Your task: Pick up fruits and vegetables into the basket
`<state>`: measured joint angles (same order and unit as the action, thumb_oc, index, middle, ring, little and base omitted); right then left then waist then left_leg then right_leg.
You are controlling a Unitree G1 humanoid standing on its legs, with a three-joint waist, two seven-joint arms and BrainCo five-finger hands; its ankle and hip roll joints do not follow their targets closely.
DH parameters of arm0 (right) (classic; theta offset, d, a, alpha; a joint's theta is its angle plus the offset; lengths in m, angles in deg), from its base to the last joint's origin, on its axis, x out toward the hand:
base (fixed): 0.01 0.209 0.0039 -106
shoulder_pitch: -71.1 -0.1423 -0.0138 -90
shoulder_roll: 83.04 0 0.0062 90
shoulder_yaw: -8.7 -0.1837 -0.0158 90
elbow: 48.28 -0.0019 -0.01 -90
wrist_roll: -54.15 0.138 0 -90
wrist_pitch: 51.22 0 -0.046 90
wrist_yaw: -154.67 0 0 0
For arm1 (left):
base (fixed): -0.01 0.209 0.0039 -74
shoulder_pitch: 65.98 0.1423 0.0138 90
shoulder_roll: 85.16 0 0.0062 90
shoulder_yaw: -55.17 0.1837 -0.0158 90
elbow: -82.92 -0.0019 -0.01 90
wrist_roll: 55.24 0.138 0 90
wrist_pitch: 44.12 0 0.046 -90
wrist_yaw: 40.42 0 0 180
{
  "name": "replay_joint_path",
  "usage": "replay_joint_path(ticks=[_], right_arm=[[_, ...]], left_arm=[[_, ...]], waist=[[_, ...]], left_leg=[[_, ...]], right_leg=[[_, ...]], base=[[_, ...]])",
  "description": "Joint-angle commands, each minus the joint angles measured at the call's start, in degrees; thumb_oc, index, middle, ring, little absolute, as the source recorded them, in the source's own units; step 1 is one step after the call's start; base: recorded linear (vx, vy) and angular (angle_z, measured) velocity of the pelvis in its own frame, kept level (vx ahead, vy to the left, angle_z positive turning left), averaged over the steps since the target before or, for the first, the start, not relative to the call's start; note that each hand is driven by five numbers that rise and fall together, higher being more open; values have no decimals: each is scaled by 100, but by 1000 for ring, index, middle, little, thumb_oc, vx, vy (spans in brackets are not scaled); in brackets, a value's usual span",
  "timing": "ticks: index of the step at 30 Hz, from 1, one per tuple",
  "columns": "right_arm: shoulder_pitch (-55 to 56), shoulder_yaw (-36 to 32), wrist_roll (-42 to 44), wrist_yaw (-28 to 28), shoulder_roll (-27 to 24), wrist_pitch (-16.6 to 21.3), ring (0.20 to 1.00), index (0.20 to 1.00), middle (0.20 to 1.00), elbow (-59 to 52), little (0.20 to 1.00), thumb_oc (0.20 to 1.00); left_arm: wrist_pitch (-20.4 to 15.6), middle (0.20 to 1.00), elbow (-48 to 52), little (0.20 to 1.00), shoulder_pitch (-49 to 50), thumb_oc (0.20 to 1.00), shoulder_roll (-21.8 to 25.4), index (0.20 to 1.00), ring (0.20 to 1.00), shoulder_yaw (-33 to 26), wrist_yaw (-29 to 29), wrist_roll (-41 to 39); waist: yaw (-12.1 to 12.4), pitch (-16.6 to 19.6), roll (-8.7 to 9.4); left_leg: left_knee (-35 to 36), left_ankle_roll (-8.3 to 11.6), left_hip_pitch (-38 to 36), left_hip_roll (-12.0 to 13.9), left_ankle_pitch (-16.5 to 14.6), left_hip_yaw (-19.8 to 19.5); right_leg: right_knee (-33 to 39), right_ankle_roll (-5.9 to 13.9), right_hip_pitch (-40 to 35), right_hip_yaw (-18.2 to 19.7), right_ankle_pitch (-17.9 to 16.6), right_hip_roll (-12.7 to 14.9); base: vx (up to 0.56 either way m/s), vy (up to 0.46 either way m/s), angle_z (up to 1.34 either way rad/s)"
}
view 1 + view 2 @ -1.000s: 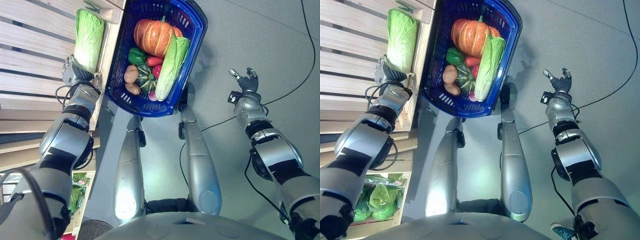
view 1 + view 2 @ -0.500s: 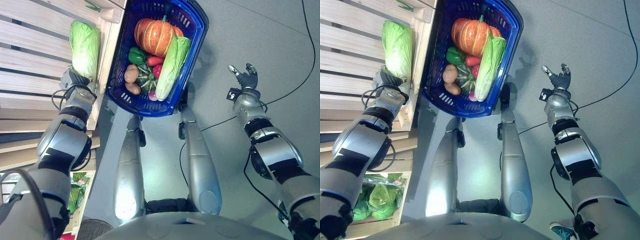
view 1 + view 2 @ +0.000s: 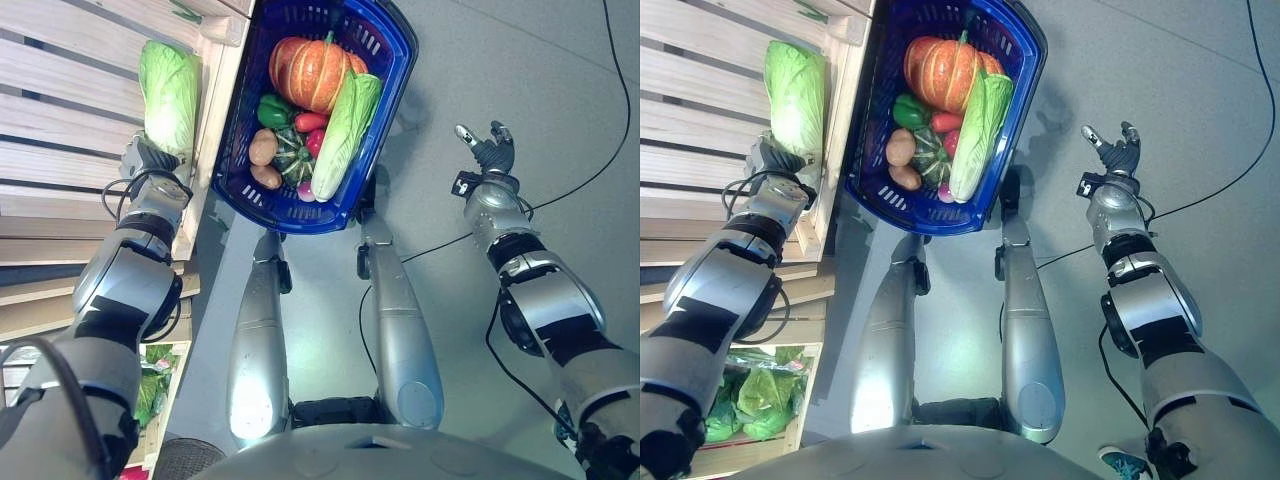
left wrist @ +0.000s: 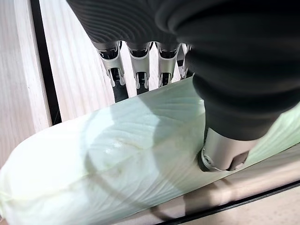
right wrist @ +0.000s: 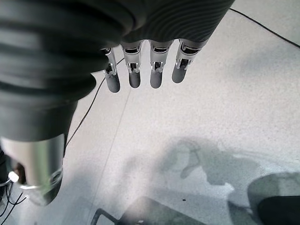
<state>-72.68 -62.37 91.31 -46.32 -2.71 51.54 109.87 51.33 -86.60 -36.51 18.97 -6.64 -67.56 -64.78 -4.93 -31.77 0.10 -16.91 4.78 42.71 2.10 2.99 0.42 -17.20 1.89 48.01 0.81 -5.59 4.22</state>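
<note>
Left eye view: the left hand [image 3: 148, 158] grips the stalk end of a napa cabbage [image 3: 170, 92] over the slatted wooden shelf [image 3: 60, 120]. The cabbage's long axis runs away from the robot, leafy end pointing to the far side, roughly parallel to the shelf's raised front edge, which lies just beside it. Just past that edge sits the blue basket [image 3: 395, 60] on the grey floor [image 3: 520, 60]. It already holds an orange pumpkin [image 3: 308, 72] at the far end, a second napa cabbage [image 3: 342, 130] lying lengthwise along the basket's right wall, a green pepper [image 3: 272, 110], a red pepper [image 3: 310, 122], a small striped green squash [image 3: 292, 155] and two potatoes [image 3: 262, 147]. Little open room remains among them. The right hand [image 3: 488, 155] is raised over bare floor, well apart from the basket, with wide room all round it.

Right eye view: the same layout; a wooden crate of leafy greens [image 3: 755, 395] shows on a lower level of the shelf, near the robot's left side.

Left wrist view: the fingers [image 4: 138, 70] curl over one side of the pale green cabbage and the thumb [image 4: 222, 152] presses against the opposite side, so the hand is clamped on it. The cabbage lies across the wooden slats; whether it touches them cannot be told.

Right wrist view: the right hand's fingers [image 5: 143, 70] are straight, side by side, holding nothing, with only grey floor beyond them.
</note>
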Motion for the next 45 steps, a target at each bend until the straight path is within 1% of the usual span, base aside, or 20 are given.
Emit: replay_joint_path(ticks=[1,3,4,5,6,8,12,13,14,17,18,20,21,24,29,33,36,40,43,45], right_arm=[[254,90,227,100,109,393,1000,1000,1000,-206,1000,1000],[324,122,287,330,116,541,1000,1000,1000,-404,1000,1000],[359,126,282,366,125,584,1000,1000,1000,-479,1000,1000],[442,125,284,449,139,679,1000,1000,1000,-645,1000,1000],[499,125,278,461,160,748,1000,1000,1000,-756,1000,1000],[617,99,289,481,159,834,1000,1000,1000,-995,1000,1000],[772,55,273,516,147,925,1000,1000,1000,-1301,1000,1000],[783,55,268,503,147,924,1000,1000,1000,-1335,1000,1000],[842,45,278,490,135,927,1000,1000,1000,-1488,1000,1000],[892,32,274,489,117,934,1000,1000,1000,-1623,1000,1000],[926,48,279,457,115,920,1000,1000,1000,-1764,1000,1000],[959,58,286,467,116,953,1000,1000,1000,-1837,1000,1000],[1001,63,311,546,101,982,1000,1000,1000,-1957,1000,1000],[1135,137,374,839,56,935,1000,1000,1000,-2498,1000,1000],[1340,328,419,1229,-44,872,1000,1000,1000,-3253,1000,1000],[1429,426,521,1526,-146,862,1000,1000,1000,-3716,1000,1000],[1468,444,513,1624,-153,812,1000,1000,1000,-3955,1000,1000],[1488,490,584,1926,-200,641,1000,1000,1000,-4338,1000,1000],[1534,493,600,1968,-178,494,1000,1000,1000,-4624,1000,1000],[1546,494,689,2061,-190,476,1000,1000,1000,-4672,1000,1000]], left_arm=[[-691,200,-211,200,306,200,-161,200,200,-596,-95,-864],[-1184,200,14,200,406,200,-121,200,200,-776,-214,-1106],[-1326,200,121,200,454,200,-115,200,200,-837,-271,-1152],[-1635,200,393,200,560,200,-91,200,200,-967,-417,-1257],[-1795,200,584,200,644,200,-92,200,200,-1039,-527,-1266],[-2057,200,1058,200,823,200,-104,200,200,-1179,-790,-1201],[-2342,200,1642,200,989,200,-134,200,200,-1309,-1216,-1035],[-2315,200,1709,200,998,200,-136,200,200,-1323,-1234,-1028],[-2459,200,1942,200,1040,200,-128,200,200,-1382,-1424,-870],[-2525,200,2214,200,1061,200,-131,200,200,-1404,-1637,-674],[-2554,200,2419,200,1073,200,-113,200,200,-1376,-1821,-433],[-2572,200,2536,200,1076,200,-92,200,200,-1342,-1917,-262],[-2676,200,2690,200,1080,200,-64,200,200,-1301,-1983,-71],[-2668,200,3234,200,1075,200,19,200,200,-1066,-2154,543],[-2610,200,3872,200,1080,200,131,200,200,-736,-2172,1375],[-2469,200,4259,200,1058,200,293,200,200,-498,-1994,1873],[-2431,200,4455,200,1054,200,380,200,200,-421,-1823,2008],[-2498,200,4843,200,1014,200,559,200,200,-207,-1329,2199],[-2413,200,5167,200,1049,200,620,200,200,-57,-1097,2396],[-2388,200,5241,200,1051,200,666,200,200,-3,-965,2432]], waist=[[19,198,-7],[38,198,-16],[46,198,-19],[67,198,-30],[84,198,-43],[119,198,-65],[155,198,-87],[159,198,-89],[172,198,-93],[181,198,-95],[191,198,-94],[197,198,-93],[206,198,-92],[212,198,-95],[207,198,-79],[201,198,-69],[196,198,-65],[186,198,-63],[182,198,-64],[183,198,-64]], left_leg=[[24,-30,161,-247,-91,75],[38,-18,133,-254,-93,58],[38,-14,127,-258,-95,48],[57,-11,109,-272,-92,23],[67,-13,104,-281,-89,9],[102,-19,83,-298,-84,-18],[126,-18,59,-316,-83,-52],[125,-18,60,-318,-83,-54],[117,-17,66,-321,-85,-64],[102,-16,86,-322,-84,-72],[112,-14,76,-321,-76,-72],[117,-13,76,-316,-70,-69],[111,-10,89,-312,-61,-67],[130,-7,117,-310,-36,-66],[147,0,115,-300,-5,-36],[142,9,100,-289,8,-20],[141,7,104,-285,16,-8],[165,9,80,-274,26,18],[189,5,48,-270,31,31],[201,-1,34,-269,32,36]], right_leg=[[-244,151,-237,-372,654,-340],[-242,154,-259,-372,663,-344],[-243,154,-265,-372,668,-344],[-232,153,-287,-372,675,-348],[-229,151,-291,-376,678,-349],[-213,141,-313,-390,688,-350],[-201,133,-352,-411,707,-340],[-203,132,-353,-412,709,-339],[-219,126,-351,-424,721,-331],[-237,119,-335,-437,726,-327],[-233,115,-350,-445,726,-328],[-229,112,-356,-449,723,-327],[-237,110,-352,-459,718,-322],[-242,116,-322,-472,694,-323],[-218,136,-338,-486,645,-307],[-219,159,-362,-498,627,-292],[-217,170,-360,-497,613,-288],[-183,207,-385,-504,576,-267],[-150,228,-424,-500,552,-254],[-142,237,-433,-497,542,-252]], base=[[0,0,0],[0,0,0],[-14,-42,2],[-17,-42,3],[-19,-42,4],[-23,-34,5],[-15,-23,5],[-7,-16,4],[0,0,0],[0,0,0],[0,0,0],[0,0,0],[0,0,0],[0,0,0],[0,0,0],[0,0,0],[0,0,0],[0,0,0],[0,0,0],[0,0,0]])
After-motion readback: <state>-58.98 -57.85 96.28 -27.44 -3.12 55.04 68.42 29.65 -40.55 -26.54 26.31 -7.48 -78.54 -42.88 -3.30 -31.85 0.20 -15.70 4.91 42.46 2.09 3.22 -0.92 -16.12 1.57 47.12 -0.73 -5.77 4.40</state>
